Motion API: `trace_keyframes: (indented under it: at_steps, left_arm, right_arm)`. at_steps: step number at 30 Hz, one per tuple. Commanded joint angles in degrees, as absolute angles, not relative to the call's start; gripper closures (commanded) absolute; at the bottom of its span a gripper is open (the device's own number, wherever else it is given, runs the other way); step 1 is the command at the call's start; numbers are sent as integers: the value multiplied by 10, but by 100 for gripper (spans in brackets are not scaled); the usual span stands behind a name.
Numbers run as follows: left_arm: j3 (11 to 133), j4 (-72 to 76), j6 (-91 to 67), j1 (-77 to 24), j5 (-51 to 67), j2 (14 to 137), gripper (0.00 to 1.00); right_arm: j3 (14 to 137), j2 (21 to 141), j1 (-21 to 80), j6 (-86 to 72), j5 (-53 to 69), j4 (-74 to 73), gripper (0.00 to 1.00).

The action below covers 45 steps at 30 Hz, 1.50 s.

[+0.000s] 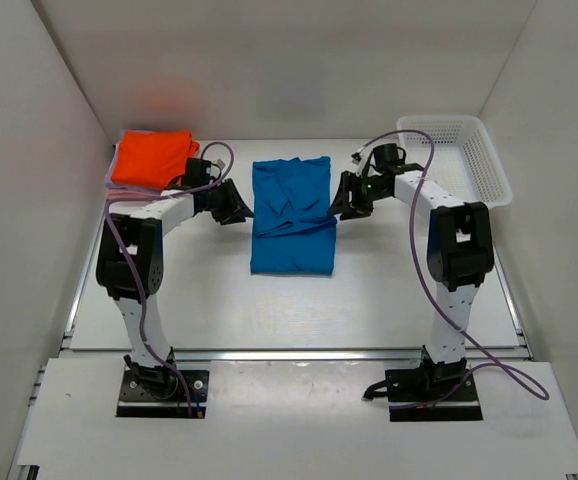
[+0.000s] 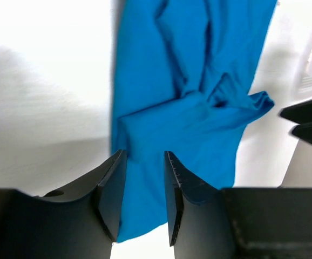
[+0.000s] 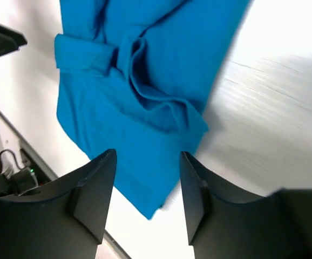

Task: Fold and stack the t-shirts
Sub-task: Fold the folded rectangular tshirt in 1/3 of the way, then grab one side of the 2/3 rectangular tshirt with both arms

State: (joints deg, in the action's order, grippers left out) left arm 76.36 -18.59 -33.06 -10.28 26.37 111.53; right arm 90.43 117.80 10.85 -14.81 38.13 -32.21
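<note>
A bright blue t-shirt (image 1: 291,215) lies partly folded and rumpled at the table's middle; it also shows in the left wrist view (image 2: 188,102) and the right wrist view (image 3: 140,81). A folded orange t-shirt (image 1: 151,157) sits on a pale pink one at the far left. My left gripper (image 1: 237,205) is open and empty just left of the blue shirt; in its wrist view (image 2: 144,181) it hovers over the shirt's edge. My right gripper (image 1: 341,200) is open and empty at the shirt's right edge, also in its wrist view (image 3: 148,189).
A white mesh basket (image 1: 459,155) stands at the far right by the wall. White walls enclose the table on three sides. A metal rail (image 1: 299,352) runs along the near edge of the work surface.
</note>
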Motion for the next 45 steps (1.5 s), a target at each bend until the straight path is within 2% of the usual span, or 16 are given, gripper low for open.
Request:
trace_keyframes:
  at_steps: [1, 5, 7, 11, 17, 25, 29, 30, 31, 33, 34, 36, 39, 45]
  left_arm:
    - [717, -175, -323, -92, 260, 1042, 55]
    - [619, -150, -328, -113, 249, 974, 52]
    - [538, -110, -342, -126, 235, 940, 51]
    - [430, -55, -395, -155, 233, 899, 51]
    - [406, -19, -424, -180, 200, 900, 49]
    - [377, 40, -483, -187, 159, 892, 49]
    - [388, 59, -493, -196, 180, 916, 61]
    - [397, 55, -490, -199, 183, 919, 70]
    - [401, 50, -489, -200, 184, 921, 73]
    - [400, 54, -490, -203, 190, 918, 96]
    - [396, 55, -490, -200, 195, 918, 100]
    - [391, 54, -490, -202, 201, 906, 100]
    - [401, 35, -477, -201, 205, 883, 100]
    - [462, -73, -430, -199, 180, 808, 100]
  right_arm:
    - [864, 1096, 92, -160, 343, -289, 52]
    - [733, 1010, 91, -199, 336, -235, 53]
    - [612, 951, 94, -251, 338, -158, 53]
    - [467, 901, 124, -317, 346, -68, 54]
    - [400, 902, 163, -392, 343, 37, 52]
    - [413, 946, 174, -432, 331, 101, 52]
    - [432, 976, 184, -436, 339, 90, 55]
    - [436, 976, 187, -436, 338, 85, 60]
    - [435, 978, 185, -434, 345, 83, 67]
    - [432, 975, 185, -430, 353, 83, 77]
    - [431, 970, 181, -428, 354, 80, 88]
    - [424, 965, 182, -427, 363, 79, 100]
    - [440, 951, 167, -412, 374, 69, 100]
    - [570, 933, 151, -324, 409, -107, 100]
